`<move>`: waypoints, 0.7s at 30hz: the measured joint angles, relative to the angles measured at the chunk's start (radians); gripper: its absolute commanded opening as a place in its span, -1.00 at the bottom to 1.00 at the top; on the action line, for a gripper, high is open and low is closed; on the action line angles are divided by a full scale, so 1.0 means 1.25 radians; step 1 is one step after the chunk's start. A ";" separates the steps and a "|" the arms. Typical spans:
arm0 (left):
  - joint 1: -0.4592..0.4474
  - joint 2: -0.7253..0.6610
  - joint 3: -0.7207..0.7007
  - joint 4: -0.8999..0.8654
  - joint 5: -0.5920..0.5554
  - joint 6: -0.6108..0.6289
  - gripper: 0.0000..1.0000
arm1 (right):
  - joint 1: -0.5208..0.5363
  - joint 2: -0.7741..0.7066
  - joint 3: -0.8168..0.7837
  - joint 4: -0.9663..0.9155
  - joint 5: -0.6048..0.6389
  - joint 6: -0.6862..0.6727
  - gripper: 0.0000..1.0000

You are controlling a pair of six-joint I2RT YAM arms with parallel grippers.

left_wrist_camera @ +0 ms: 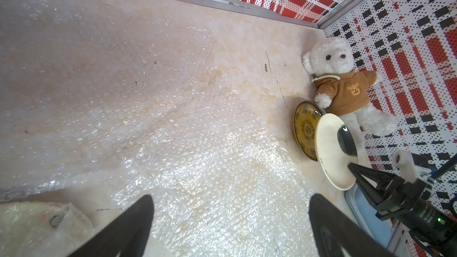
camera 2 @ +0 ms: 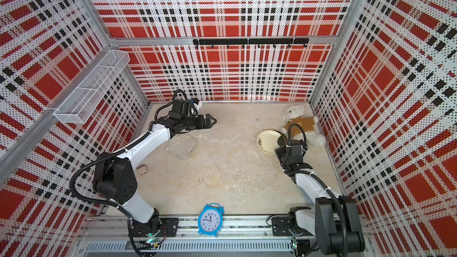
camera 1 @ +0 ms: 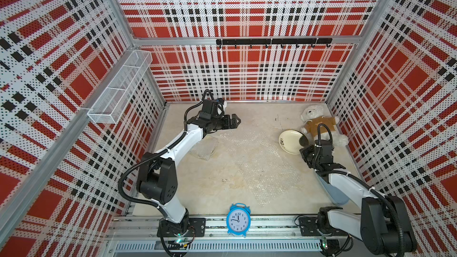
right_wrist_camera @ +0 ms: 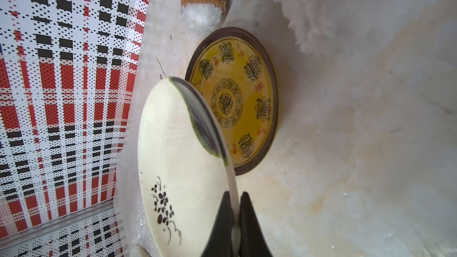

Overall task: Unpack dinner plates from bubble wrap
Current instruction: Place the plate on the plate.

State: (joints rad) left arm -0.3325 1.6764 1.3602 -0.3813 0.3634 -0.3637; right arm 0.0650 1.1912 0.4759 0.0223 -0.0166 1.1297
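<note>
Between plaid walls (camera 1: pixel 235 8), above tabletop (camera 1: pixel 197 194), right claw (right_wrist_camera: pixel 235 195) pinches cream plate (right_wrist_camera: pixel 178 149); left claw (left_wrist_camera: pixel 231 196) gapes.

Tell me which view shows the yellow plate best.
Right wrist: the yellow plate lies face-on, pattern sharp, one edge behind the cream plate. Left wrist shows it small and foreshortened. Both top views hide it behind the cream plate.

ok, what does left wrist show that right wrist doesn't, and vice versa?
Left wrist only: the spread bubble wrap, a wrapped plate, the face of the teddy, and the open left tool. Right wrist only: the flower mark on the cream plate. Both: the right tool shut on the cream plate's rim, holding it tilted by the yellow plate, with the teddy beside.
</note>
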 measured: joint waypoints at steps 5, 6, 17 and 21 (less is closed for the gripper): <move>0.000 0.000 0.000 0.000 0.000 0.000 0.99 | -0.007 0.031 0.005 0.000 0.001 -0.004 -0.98; 0.000 0.000 0.000 0.000 0.000 0.000 0.99 | -0.007 0.039 0.006 0.001 0.002 -0.006 -0.98; 0.006 0.000 -0.002 0.000 0.002 0.000 0.99 | -0.029 0.084 0.041 -0.003 0.004 -0.022 -0.98; 0.009 0.000 -0.002 0.001 0.005 -0.001 0.99 | -0.033 0.102 0.049 -0.003 0.011 -0.030 -0.94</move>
State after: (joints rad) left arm -0.3218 1.6764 1.3579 -0.3801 0.3698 -0.3645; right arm 0.0242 1.3190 0.5369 0.0181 -0.0025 1.0920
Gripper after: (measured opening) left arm 0.993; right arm 0.074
